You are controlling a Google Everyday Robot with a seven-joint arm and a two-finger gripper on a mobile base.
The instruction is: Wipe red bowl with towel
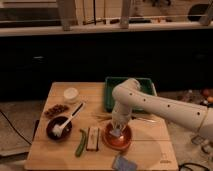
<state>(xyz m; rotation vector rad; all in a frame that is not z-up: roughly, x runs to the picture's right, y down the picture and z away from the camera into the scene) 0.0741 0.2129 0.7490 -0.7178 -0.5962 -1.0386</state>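
Currently, the robot's white, rounded arm (165,107) is reaching in from the right side of the pale wooden table (150,150) and bending down over the round, shallow orange-red bowl (128,139), which is sitting near the front edge, a little right of the middle. The gripper (118,129) is pointing straight down into that red bowl, just above its paler inside. A small pale bluish-white scrap of towel (117,133) is at the gripper tip above the bowl. Whether the gripper is clamping the towel or only pressing on it, I cannot tell.

Just left of the bowl, a narrow tan rectangular block (93,138) is lying lengthwise, and beside it a long, slightly curved green vegetable (80,143) is resting on the wood. Farther left, a dark, near-black round bowl (52,131) is holding a white utensil (70,119) whose handle is leaning out toward the upper right. Behind that, a cluster of small brown pieces (55,109) is sitting near the left edge, with a small white round cup (71,94) beyond it. A dark green rectangular tray (111,92) is standing at the back of the table, partly hidden behind the arm. A few thin pale sticks (102,118) are lying between the tray and the red bowl. A darker blue-grey rectangular pad (124,163) is resting at the front edge, just below the bowl.
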